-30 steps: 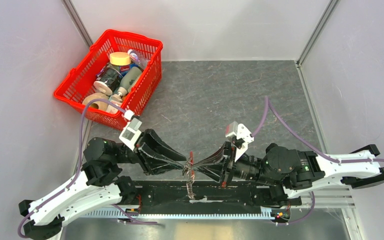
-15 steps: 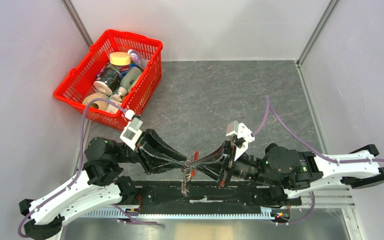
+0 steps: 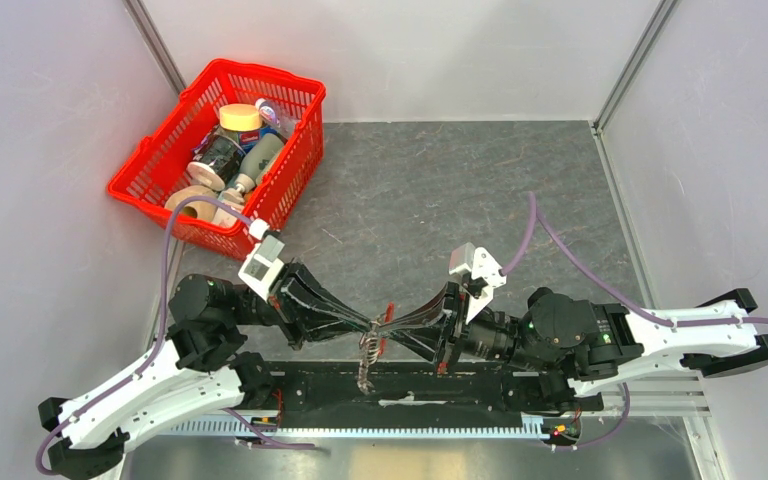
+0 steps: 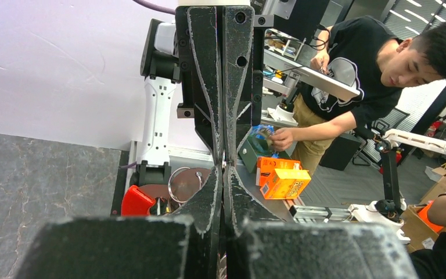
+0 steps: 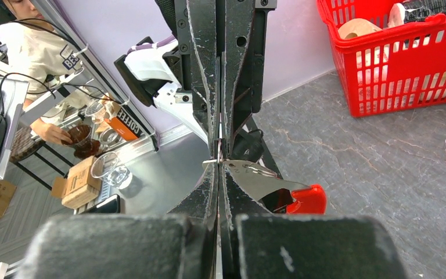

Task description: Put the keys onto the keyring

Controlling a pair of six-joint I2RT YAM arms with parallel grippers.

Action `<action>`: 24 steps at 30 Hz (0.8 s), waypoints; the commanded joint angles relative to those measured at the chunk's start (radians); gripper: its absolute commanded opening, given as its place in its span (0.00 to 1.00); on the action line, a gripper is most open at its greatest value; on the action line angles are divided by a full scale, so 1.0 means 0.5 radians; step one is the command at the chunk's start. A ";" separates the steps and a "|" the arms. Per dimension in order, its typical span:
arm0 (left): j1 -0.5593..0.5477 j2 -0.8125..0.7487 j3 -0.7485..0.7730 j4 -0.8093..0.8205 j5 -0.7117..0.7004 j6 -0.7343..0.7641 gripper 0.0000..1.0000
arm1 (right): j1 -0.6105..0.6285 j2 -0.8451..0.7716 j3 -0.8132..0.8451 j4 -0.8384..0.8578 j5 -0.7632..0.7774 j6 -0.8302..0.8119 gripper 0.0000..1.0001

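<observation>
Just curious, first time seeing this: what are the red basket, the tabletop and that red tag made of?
The basket looks like glossy moulded plastic: a red lattice. The tabletop looks like matte grey slate or a printed imitation, with pale veins. The red tag seems smooth shiny plastic, though coated metal is possible.

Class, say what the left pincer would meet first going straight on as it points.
The right pincer: the left pincer points straight at it, tip to tip, with the keyring hanging where they meet; any gap is unclear.
</observation>
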 commanded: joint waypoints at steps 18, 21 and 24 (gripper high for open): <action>0.000 0.129 0.122 -0.114 0.251 -0.019 0.02 | 0.013 -0.023 0.410 -0.616 -0.078 -0.088 0.42; 0.000 0.156 0.142 -0.118 0.329 -0.032 0.02 | 0.014 0.006 0.487 -0.768 -0.095 -0.081 0.43; 0.002 0.187 0.157 -0.117 0.386 -0.038 0.02 | 0.014 0.054 0.560 -0.902 -0.123 -0.046 0.43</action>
